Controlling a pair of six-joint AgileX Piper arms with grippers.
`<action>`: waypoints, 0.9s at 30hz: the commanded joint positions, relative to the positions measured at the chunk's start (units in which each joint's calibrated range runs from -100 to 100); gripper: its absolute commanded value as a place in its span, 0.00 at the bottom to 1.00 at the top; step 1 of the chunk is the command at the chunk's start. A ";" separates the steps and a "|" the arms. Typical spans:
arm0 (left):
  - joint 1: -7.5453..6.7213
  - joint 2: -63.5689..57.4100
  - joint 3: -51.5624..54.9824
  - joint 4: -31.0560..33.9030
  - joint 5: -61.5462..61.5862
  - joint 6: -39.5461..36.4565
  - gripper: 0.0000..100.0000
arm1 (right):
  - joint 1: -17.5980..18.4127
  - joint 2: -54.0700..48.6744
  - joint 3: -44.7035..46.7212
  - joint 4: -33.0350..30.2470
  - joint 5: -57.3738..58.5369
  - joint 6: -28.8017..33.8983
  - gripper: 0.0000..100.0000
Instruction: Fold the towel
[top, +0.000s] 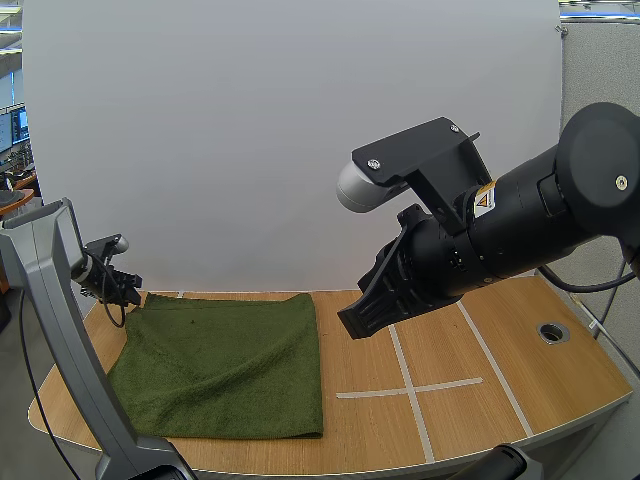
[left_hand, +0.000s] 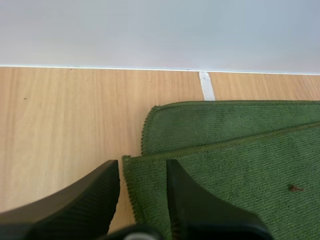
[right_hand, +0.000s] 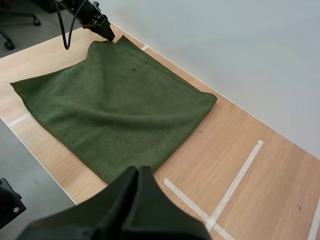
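**Left gripper straddles the towel's far left corner**

Nearest the camera, the right gripper (top: 360, 322) hangs high above the bare table (top: 540, 380), off to the right of the towel. Its fingers are pressed together into one wedge with nothing between them. The green towel (top: 225, 365) lies flat on the table's left half. It is roughly square, so no long axis stands out, and its edges run with the table's. At its far left corner sits the left gripper (left_hand: 142, 170), fingers spread, one over bare wood and one over cloth, with the top layer's corner in the gap. That arm is plainly the nearer one for a grab. Two layers show there, slightly offset. I cannot tell whether the fingers touch the cloth. In the high view the left arm (top: 70, 330) hides the towel's near left corner.
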 joint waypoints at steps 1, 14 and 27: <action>-0.63 0.50 -0.50 -1.83 -0.83 0.19 0.51 | -0.21 -0.31 0.08 -0.11 0.00 -0.53 0.00; -0.63 2.37 -0.50 -1.29 -3.09 0.19 0.51 | -0.21 -0.31 0.08 -0.11 0.00 -0.53 0.00; -0.63 3.78 -0.50 -1.74 0.53 0.19 0.51 | -0.20 -0.31 0.08 0.11 0.00 -0.53 0.00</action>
